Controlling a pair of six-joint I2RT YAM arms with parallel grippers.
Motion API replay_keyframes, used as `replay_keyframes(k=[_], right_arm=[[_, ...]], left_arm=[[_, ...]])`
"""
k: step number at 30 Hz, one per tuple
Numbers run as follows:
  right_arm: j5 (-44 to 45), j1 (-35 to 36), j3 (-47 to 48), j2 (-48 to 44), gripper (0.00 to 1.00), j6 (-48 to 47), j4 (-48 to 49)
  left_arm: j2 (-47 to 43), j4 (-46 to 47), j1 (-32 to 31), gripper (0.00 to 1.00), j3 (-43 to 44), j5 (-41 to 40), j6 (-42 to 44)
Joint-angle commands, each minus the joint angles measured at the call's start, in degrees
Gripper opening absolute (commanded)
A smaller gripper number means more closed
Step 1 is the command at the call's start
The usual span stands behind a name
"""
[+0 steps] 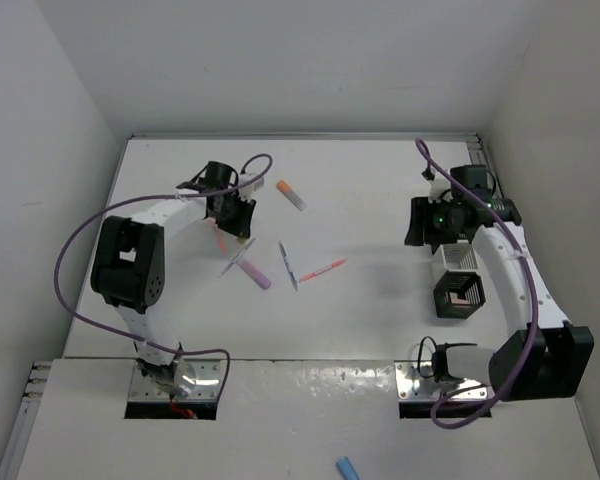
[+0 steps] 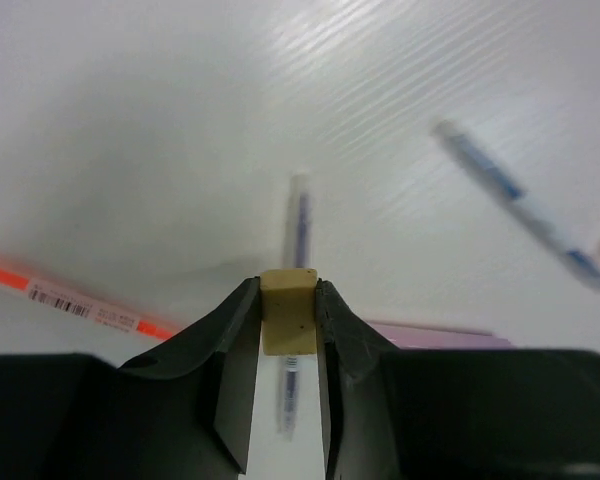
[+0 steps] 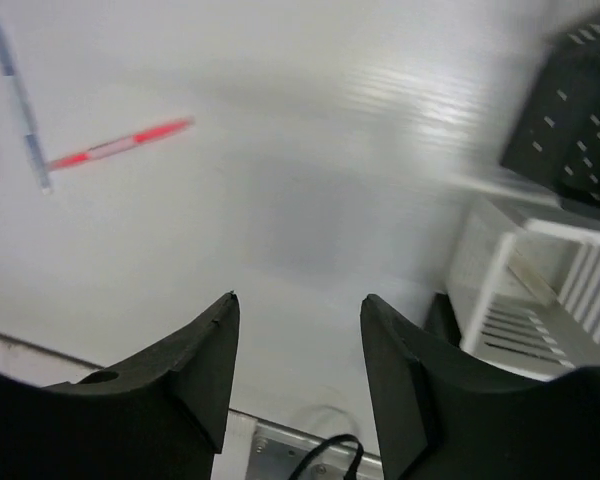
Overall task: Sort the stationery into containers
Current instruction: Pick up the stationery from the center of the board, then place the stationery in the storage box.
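Observation:
My left gripper is shut on a small tan eraser block and holds it above the table, over a thin clear-purple pen. Around it lie an orange pen, a purple marker, a blue pen, a pink-red pen and an orange-capped marker. My right gripper is open and empty, beside a white mesh box and a black mesh box.
A small blue item lies on the near bench in front of the arm bases. White walls close in the table on the left, back and right. The right arm's base plate shows below its fingers.

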Motion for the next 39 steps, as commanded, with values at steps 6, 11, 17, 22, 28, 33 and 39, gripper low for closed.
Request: replay_keyframes(k=[6,11,17,22,28,33,39], right_arm=[[-6.6,15.3,5.6,-7.8,0.56,6.7,17.1],[-1.2,26.3,10.8,-5.2,0.58,12.1,24.8],[11.0,38.5,14.7,0.1,0.53,14.7,33.2],[13.3,45.4,17.8,5.3,0.54,11.0,35.6],[17.3,48.2,20.3,8.7,0.55,10.0,36.3],[18.2,48.7,23.5,11.2,0.56,10.7,37.3],[16.5,48.5,26.7,14.9,0.51,11.4,38.8]], left_arm=[[-26.4,30.0,1.7,0.02,-4.9,33.3,-22.4],[-30.2,44.6,1.3,0.02,-9.9,35.8,-43.4],[-30.9,51.9,1.8,0.00,-10.1,32.5,-58.3],[-31.1,55.9,1.8,0.00,-10.2,30.8,-66.7],[-31.7,61.8,1.4,0.00,-12.5,30.5,-70.8],[-32.8,61.5,1.3,0.00,-14.8,30.2,-70.4],[-33.8,60.0,1.2,0.00,-15.0,30.3,-69.0]])
